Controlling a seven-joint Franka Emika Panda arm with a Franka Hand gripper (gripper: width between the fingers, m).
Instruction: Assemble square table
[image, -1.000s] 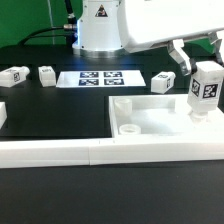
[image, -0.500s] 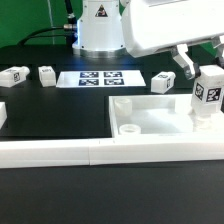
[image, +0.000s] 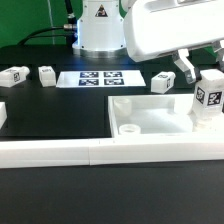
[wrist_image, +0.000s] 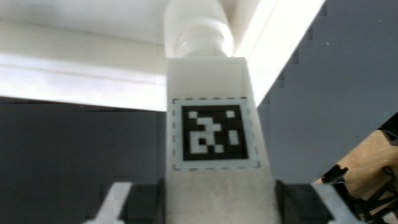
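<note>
The square tabletop slab (image: 150, 118) lies flat in the exterior view, with a round socket showing at its near left corner. My gripper (image: 204, 79) is shut on a short white tagged leg (image: 207, 100) and holds it upright over the slab's right end. In the wrist view the leg (wrist_image: 214, 110) fills the middle with its tag facing the camera. The gripper (wrist_image: 222, 207) has one finger on each side of it. Three more tagged legs lie on the table: two at the far left (image: 13, 75) (image: 46, 74) and one behind the slab (image: 163, 82).
The marker board (image: 100, 77) lies flat in front of the robot base (image: 98, 30). Long white border bars (image: 90, 151) run along the front, just before the slab. Another white bar end (image: 3, 113) sits at the exterior view's left edge.
My gripper has carried the leg toward the exterior view's right and slightly down, toward the slab's right end. Nothing else has moved.
</note>
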